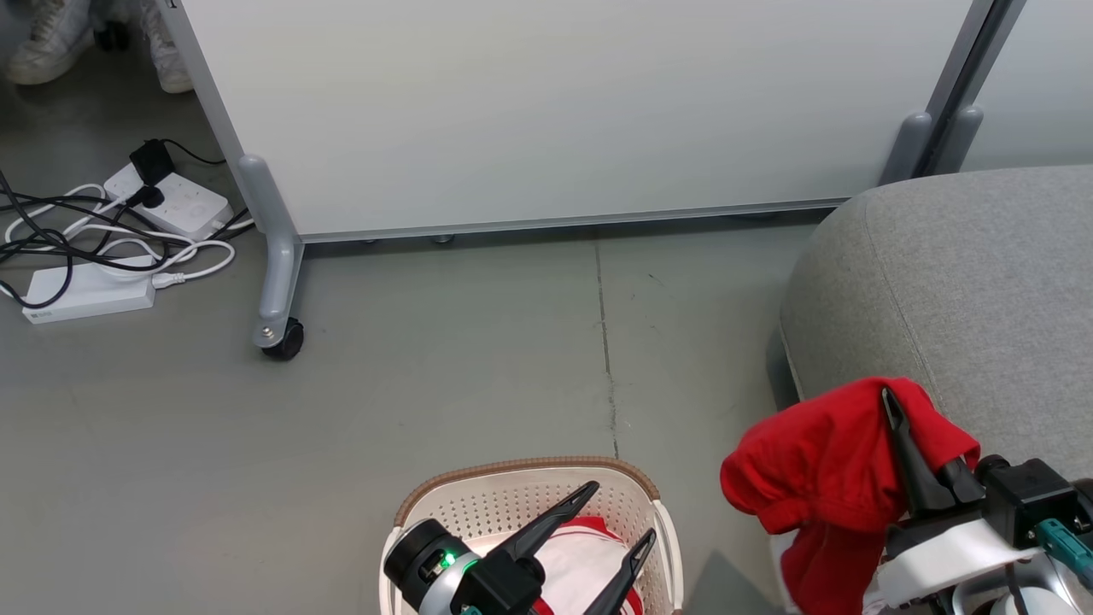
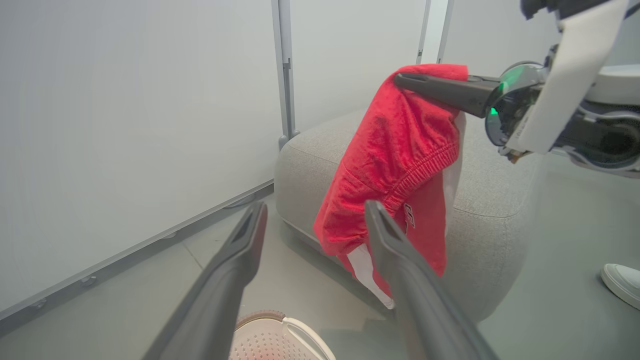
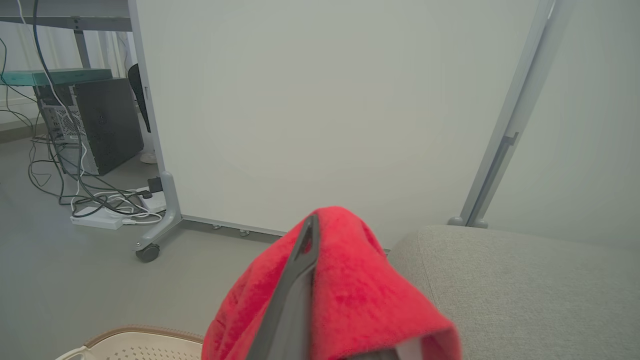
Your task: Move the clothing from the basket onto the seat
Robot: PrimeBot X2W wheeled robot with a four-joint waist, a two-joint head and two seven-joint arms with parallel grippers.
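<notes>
The red garment (image 1: 820, 470) hangs bunched from my right gripper (image 1: 891, 403), which is shut on it beside the front left corner of the grey seat (image 1: 982, 282). The left wrist view shows this red garment (image 2: 400, 150) with white trim dangling in front of the seat (image 2: 490, 200), off the floor. In the right wrist view the cloth (image 3: 350, 285) drapes over my dark finger (image 3: 300, 285). The white basket (image 1: 529, 483) sits at the bottom centre with the red-and-white garment (image 1: 581, 555) inside. My left gripper (image 1: 619, 515) is open just above it, holding nothing.
A white partition on grey caster feet (image 1: 282, 337) stands behind the bare floor. Power strips and tangled cables (image 1: 128, 231) lie at the far left. A person's shoes (image 1: 51, 51) show at the top left, and another shoe (image 2: 622, 282) by the seat. A computer tower (image 3: 105, 125) stands beyond.
</notes>
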